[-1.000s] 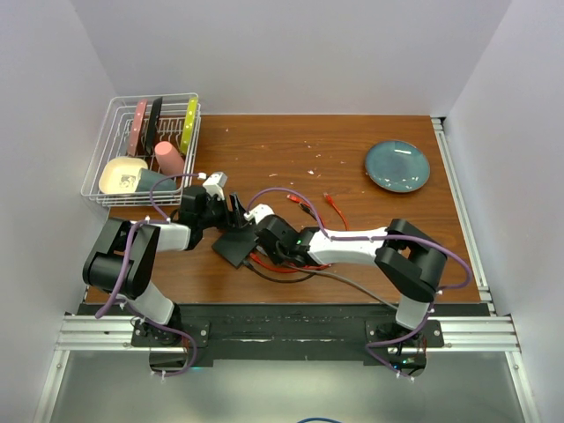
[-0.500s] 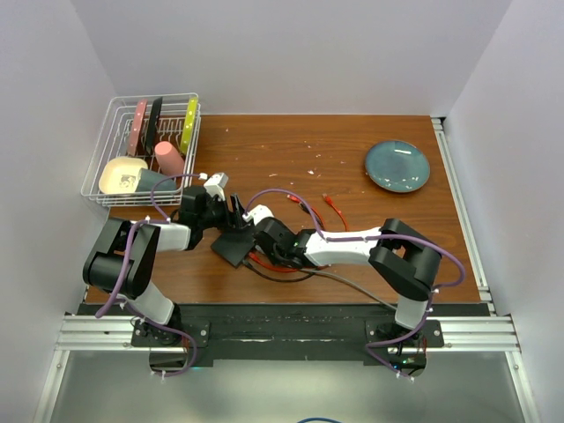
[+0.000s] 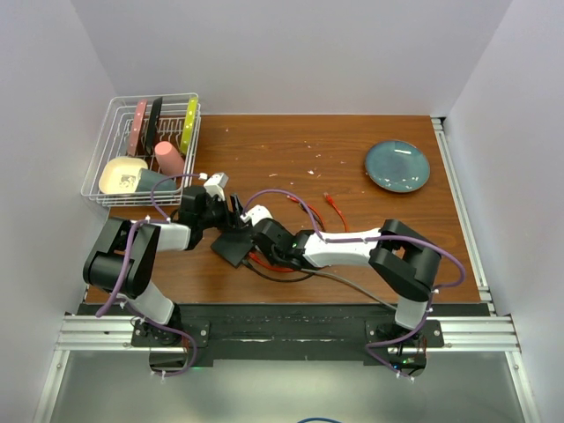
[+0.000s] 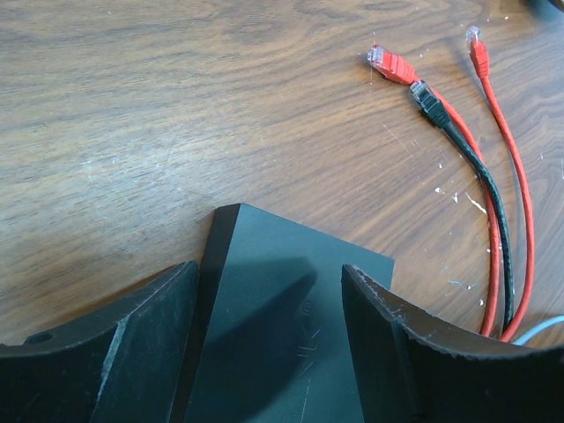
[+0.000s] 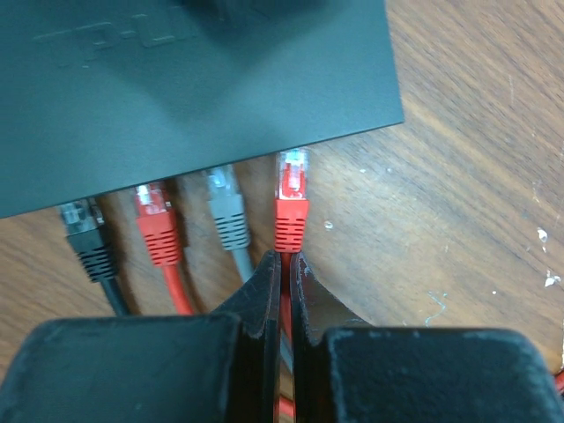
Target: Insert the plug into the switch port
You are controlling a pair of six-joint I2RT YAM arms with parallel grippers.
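Red plug (image 5: pixel 292 196) nose-on to the port edge of the switch box (image 5: pixel 176 79), near the table's (image 3: pixel 291 145) front left.

Its long axis runs straight out from the right gripper (image 5: pixel 285 262), clear tip against the box edge, rightmost beside grey (image 5: pixel 227 210), red (image 5: pixel 156 226) and black plugs (image 5: pixel 89 236); how deep it sits cannot be told. The right fingers are nipped tight on its red cable. The left gripper (image 4: pixel 269 269) stands wide astride the box's corner; whether it grips cannot be told. Since a second ago the right arm has edged left toward the box. The wire dish rack (image 3: pixel 106 119) holds a cream bowl (image 3: pixel 122 174), a pink cup (image 3: pixel 169 157) and upright pieces.
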